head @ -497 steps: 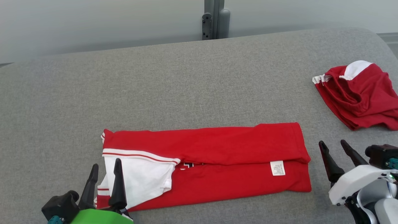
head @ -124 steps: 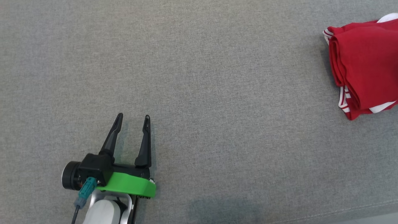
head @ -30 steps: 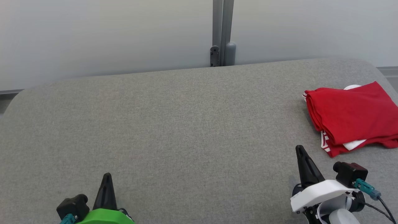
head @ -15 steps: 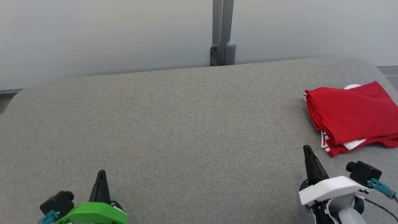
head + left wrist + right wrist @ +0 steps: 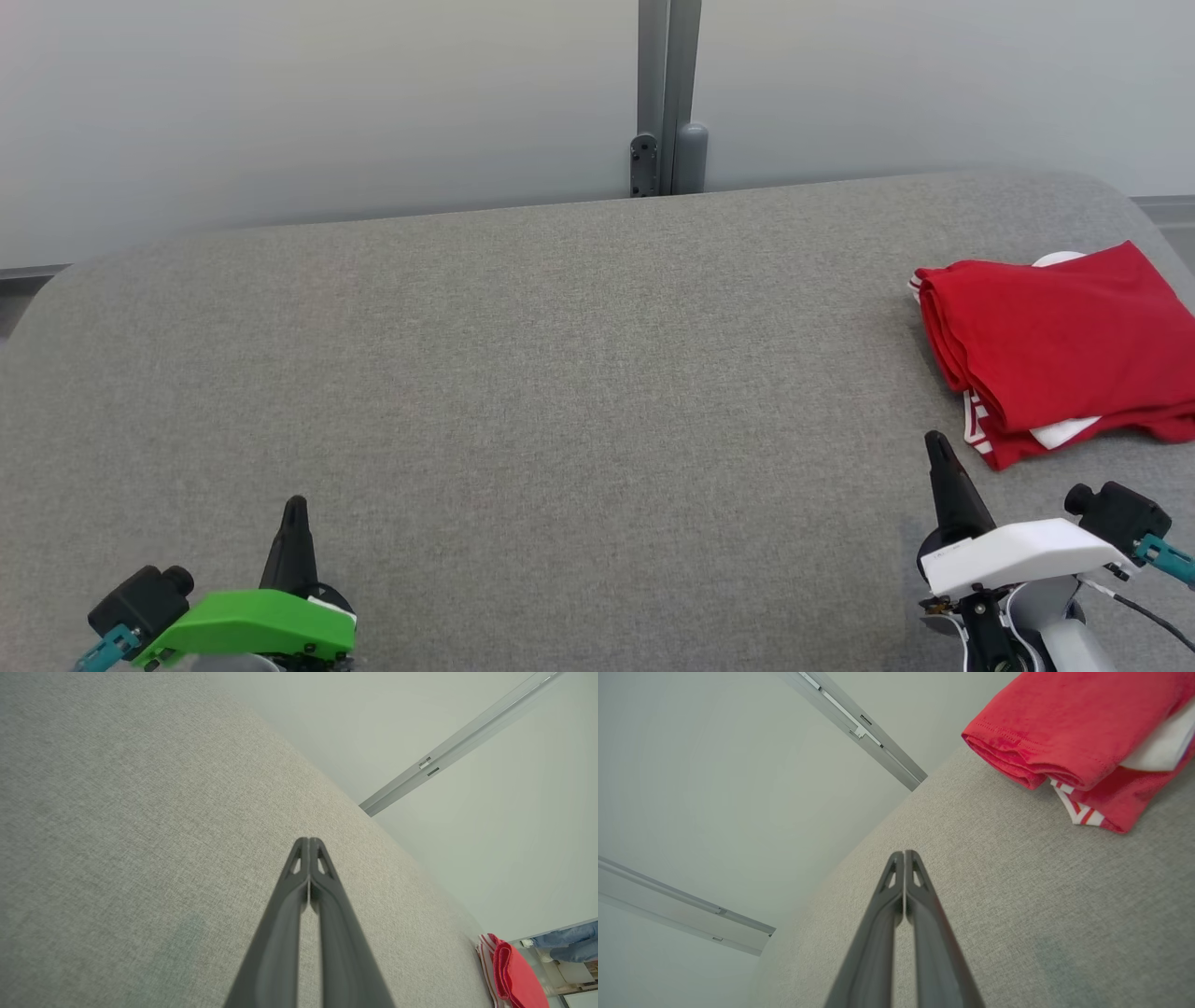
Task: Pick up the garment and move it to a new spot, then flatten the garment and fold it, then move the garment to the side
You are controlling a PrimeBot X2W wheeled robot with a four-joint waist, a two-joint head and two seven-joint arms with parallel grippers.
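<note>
Your site reads as an office or lab room. Pale frosted wall panels [image 5: 280, 112], joined by a grey metal post [image 5: 665, 84] with a bracket. Wide grey cloth-covered bench [image 5: 560, 373] with rounded corners serves as your worktop.

Folded red garment [image 5: 1060, 350] with white striped trim, stacked in layers at far right edge of grey cushion [image 5: 523, 373].

Your left pincer [image 5: 295, 511]: green shell [image 5: 252, 627]; right pincer [image 5: 936, 446]: white shell [image 5: 1022, 553]. Both: dark tapered fingers [image 5: 282, 910], black camera [image 5: 140, 594], teal plug [image 5: 1167, 558].
</note>
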